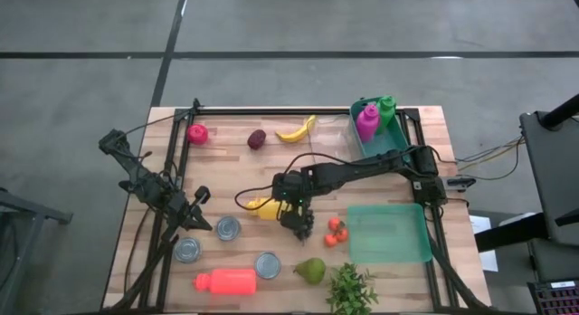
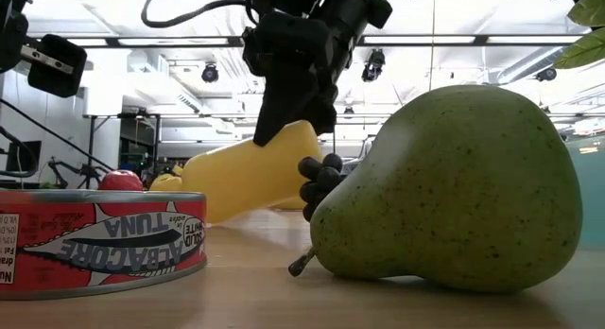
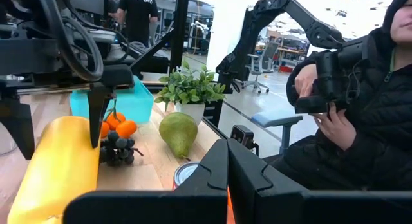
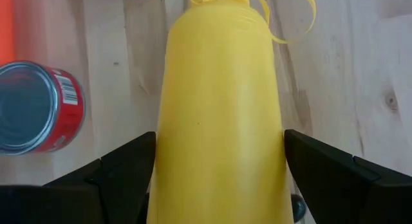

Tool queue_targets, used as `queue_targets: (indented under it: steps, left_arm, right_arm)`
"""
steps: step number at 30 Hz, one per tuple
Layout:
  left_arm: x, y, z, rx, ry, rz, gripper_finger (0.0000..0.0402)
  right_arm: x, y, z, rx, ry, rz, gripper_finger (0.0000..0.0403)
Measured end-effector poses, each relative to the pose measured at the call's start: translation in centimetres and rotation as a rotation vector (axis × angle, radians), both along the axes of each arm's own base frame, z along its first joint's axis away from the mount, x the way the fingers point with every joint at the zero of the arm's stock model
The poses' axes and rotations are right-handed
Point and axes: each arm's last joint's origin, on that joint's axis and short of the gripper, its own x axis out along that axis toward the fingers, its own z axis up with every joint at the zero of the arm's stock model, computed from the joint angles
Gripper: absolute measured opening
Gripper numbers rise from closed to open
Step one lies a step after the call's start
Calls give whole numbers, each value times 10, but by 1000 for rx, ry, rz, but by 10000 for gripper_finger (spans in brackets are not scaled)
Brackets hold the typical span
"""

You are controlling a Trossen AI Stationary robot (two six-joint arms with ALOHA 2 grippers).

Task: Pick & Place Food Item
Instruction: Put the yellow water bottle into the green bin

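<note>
Here I had the right gripper (image 4: 219,169) closed on the yellow squeeze bottle (image 4: 219,108) beside the grapes (image 1: 304,226), left gripper (image 1: 201,199) shut, carrying due next.

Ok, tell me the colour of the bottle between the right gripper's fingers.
Yellow; the bottle shows best in the right wrist view.

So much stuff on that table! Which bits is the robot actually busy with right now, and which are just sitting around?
In use: yellow bottle, held between the right gripper fingers; probably the teal tray.

Lying about: pear, tuna cans, tomatoes, banana, orange bottle, left gripper, parked.
</note>
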Motion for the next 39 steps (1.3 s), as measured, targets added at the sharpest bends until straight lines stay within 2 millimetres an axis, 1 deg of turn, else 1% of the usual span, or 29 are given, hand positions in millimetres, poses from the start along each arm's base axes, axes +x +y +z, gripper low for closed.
queue_targets:
  steps: [11, 16, 21, 26, 39]
  left_arm:
    - [0, 0, 0, 0, 0, 0, 0]
    - [0, 0, 0, 0, 0, 0, 0]
    - [0, 0, 0, 0, 0, 0, 0]
    - [0, 0, 0, 0, 0, 0, 0]
    - [0, 0, 0, 0, 0, 0, 0]
  right_arm:
    - [-4, -1, -4, -12, 43, -6, 329]
    - [-8, -4, -10, -112, 88, -56, 329]
    - [-12, -7, -18, -146, 111, -142, 329]
    - [-16, -7, -24, -141, 129, -146, 329]
    - [-17, -3, -24, -122, 134, -119, 329]
